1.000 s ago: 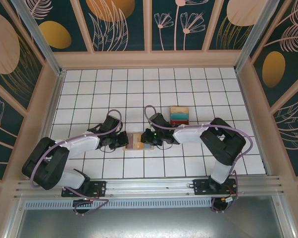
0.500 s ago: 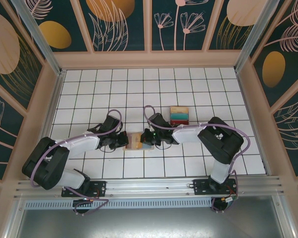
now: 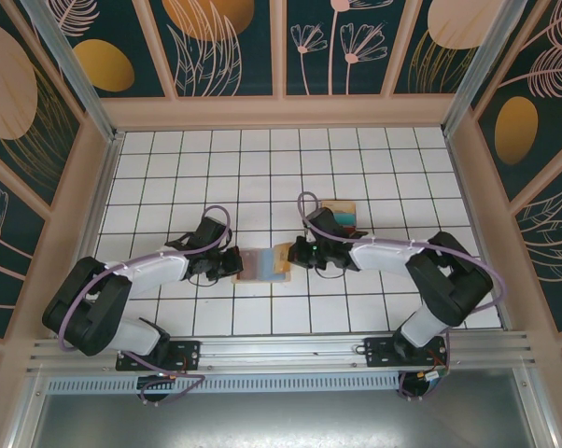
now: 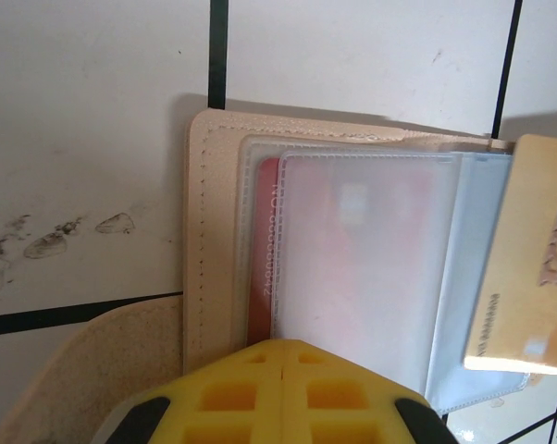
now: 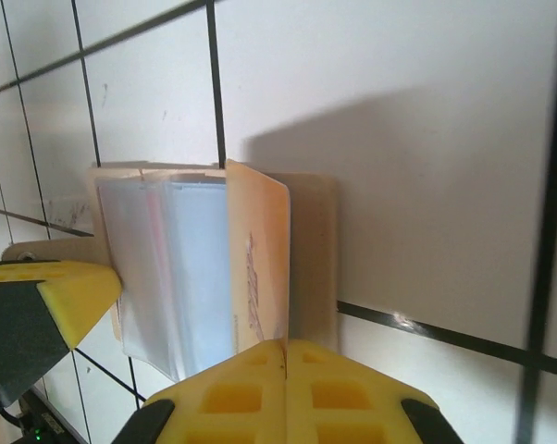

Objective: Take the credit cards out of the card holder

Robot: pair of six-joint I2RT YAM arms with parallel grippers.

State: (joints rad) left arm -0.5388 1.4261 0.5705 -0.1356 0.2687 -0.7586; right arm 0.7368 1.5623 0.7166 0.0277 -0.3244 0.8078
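Observation:
The tan card holder [image 3: 250,252] lies open on the tiled floor between my two grippers. Its clear sleeves [image 4: 371,268] are fanned out, and a red credit card [image 4: 263,268] sits in one of them. My left gripper [image 4: 292,344] is shut, with its tip over the holder's near edge [image 4: 209,240]. Its place from above is at the holder's left end [image 3: 236,264]. My right gripper [image 5: 285,344] is shut on a yellowish credit card [image 5: 260,268], which stands on edge, partly out of the holder [image 5: 315,250] at its right end [image 3: 293,254].
A fanned pile of coloured cards [image 3: 342,213] lies one tile behind the right arm, partly covered by it. The holder's rounded tab [image 4: 103,370] sticks out beside my left gripper. Wooden walls ring the tiled floor [image 3: 262,168].
My right gripper has closed on the yellowish card and drawn back to the right with it. The holder's sleeves now lie spread open. The left gripper has stayed put.

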